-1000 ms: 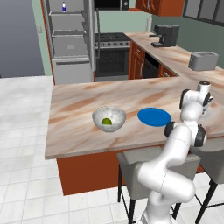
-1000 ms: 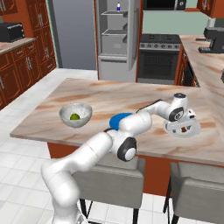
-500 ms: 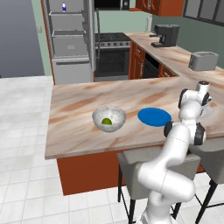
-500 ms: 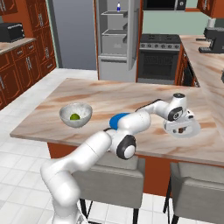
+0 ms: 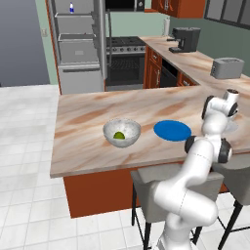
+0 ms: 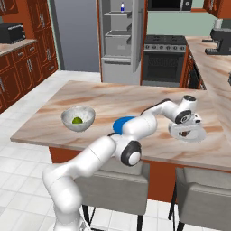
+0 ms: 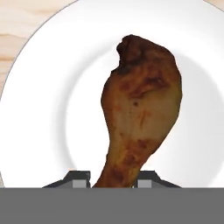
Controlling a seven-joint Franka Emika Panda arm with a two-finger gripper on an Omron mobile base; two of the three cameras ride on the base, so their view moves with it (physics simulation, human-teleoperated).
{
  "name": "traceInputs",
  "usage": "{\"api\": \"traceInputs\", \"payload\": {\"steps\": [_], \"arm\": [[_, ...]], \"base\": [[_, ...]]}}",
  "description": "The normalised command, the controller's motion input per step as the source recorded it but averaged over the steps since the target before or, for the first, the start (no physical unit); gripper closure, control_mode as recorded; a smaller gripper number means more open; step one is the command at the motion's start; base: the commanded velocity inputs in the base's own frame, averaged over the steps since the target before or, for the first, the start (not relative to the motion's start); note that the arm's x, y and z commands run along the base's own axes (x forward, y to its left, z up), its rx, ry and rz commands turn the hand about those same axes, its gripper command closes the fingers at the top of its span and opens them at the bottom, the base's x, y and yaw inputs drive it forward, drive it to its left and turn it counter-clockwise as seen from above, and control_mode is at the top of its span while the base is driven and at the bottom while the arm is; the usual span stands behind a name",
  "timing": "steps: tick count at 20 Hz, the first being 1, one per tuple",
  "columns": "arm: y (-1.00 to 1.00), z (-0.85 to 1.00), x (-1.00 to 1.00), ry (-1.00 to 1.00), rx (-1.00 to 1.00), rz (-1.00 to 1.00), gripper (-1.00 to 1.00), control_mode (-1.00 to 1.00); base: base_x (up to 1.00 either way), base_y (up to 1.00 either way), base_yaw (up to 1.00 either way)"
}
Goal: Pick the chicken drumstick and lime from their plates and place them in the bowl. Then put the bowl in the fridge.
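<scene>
Chicken drumstick (image 7: 139,109): lying on the white plate (image 7: 48,87), its narrow end reaching down between the two fingertips (image 7: 78,178).
Gripper (image 7: 113,180): closing around that narrow end, fingers flanking it; firm grip not clear.
White plate: sitting near the counter's (image 6: 113,101) right end.
Lime (image 5: 119,135): resting in the bowl (image 5: 122,132), left of the blue plate (image 5: 172,130).

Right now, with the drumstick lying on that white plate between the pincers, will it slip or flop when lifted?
The drumstick looks stiff, so it probably won't flop. It is fat at one end and narrow where the gripper meets it, so it may swing or tilt. Its browned skin looks uneven and might slide a little. The white plate should stay put.
</scene>
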Motion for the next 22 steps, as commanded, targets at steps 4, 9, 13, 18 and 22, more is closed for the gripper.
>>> {"api": "traceInputs", "payload": {"steps": [4,9,13,18,22], "arm": [[0.12,0.59,-0.01,0.00,0.20,0.00,1.00,-1.00],[0.21,0.55,-0.04,0.00,0.13,0.00,1.00,-1.00],[0.41,0.24,-0.18,0.00,0.06,0.00,1.00,-1.00],[0.51,0.13,-0.27,0.00,0.04,0.00,1.00,-1.00],[0.49,0.16,-0.33,0.00,0.05,0.00,1.00,-1.00]], "base": [[0.00,0.00,0.00],[0.00,0.00,0.00],[0.00,0.00,0.00],[0.00,0.00,0.00],[0.00,0.00,0.00]]}}
